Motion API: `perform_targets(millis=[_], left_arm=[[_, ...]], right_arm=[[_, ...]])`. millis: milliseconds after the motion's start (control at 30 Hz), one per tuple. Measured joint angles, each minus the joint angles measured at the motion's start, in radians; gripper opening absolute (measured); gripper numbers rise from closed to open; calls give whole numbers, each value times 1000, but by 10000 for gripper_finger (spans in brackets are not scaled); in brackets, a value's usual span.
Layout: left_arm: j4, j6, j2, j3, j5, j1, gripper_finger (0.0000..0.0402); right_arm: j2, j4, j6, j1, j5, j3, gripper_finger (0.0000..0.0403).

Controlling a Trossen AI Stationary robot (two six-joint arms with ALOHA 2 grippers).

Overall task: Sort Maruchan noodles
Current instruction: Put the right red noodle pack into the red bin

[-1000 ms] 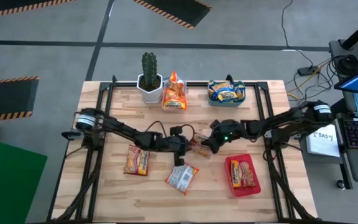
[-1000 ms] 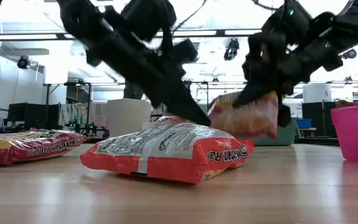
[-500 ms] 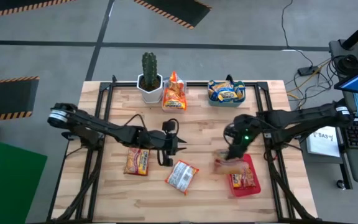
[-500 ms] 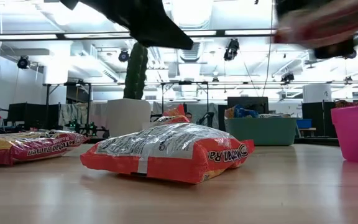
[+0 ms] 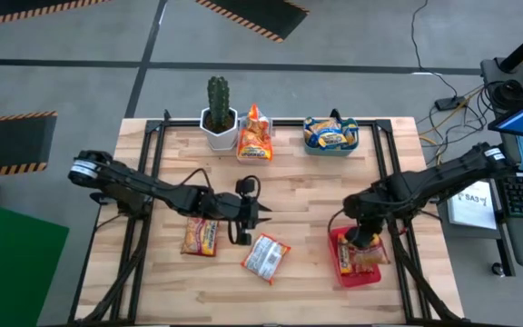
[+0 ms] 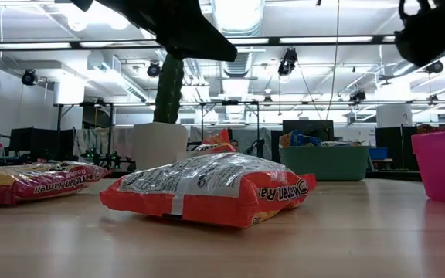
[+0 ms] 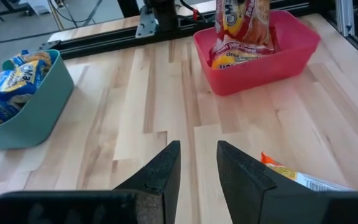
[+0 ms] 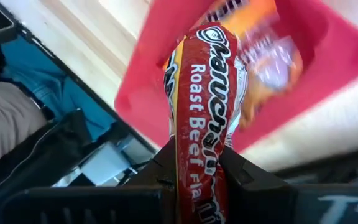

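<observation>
Red Roast Beef packet [image 8: 197, 106] clamped edge-on in right gripper [image 8: 194, 163] over red tray [image 5: 341, 269] at table's 4 o'clock: lower, release flat w/ packet [image 8: 263, 53] inside; left gripper [image 7: 197, 163], fingers slightly apart, empty, waits mid-table.

On the pale wooden plank surface [image 5: 298, 191], the right tool [image 5: 363, 242] hangs over the flat red plastic tray [image 5: 339, 263] holding red packets. The left tool [image 5: 260, 216] sits mid-surface between a red-orange crinkly packet [image 5: 201, 235] and a silvery-orange packet [image 5: 266, 257].
</observation>
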Motion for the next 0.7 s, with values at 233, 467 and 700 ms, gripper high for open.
perform_targets(millis=[233, 467, 700], left_arm=[[1, -11, 5, 0, 0, 0, 88], [4, -11, 5, -2, 0, 0, 88], [3, -14, 5, -4, 0, 0, 88]], right_arm=[[55, 104, -80, -30, 51, -23, 43], [174, 141, -145, -31, 71, -23, 43], [240, 136, -152, -33, 75, -23, 73]])
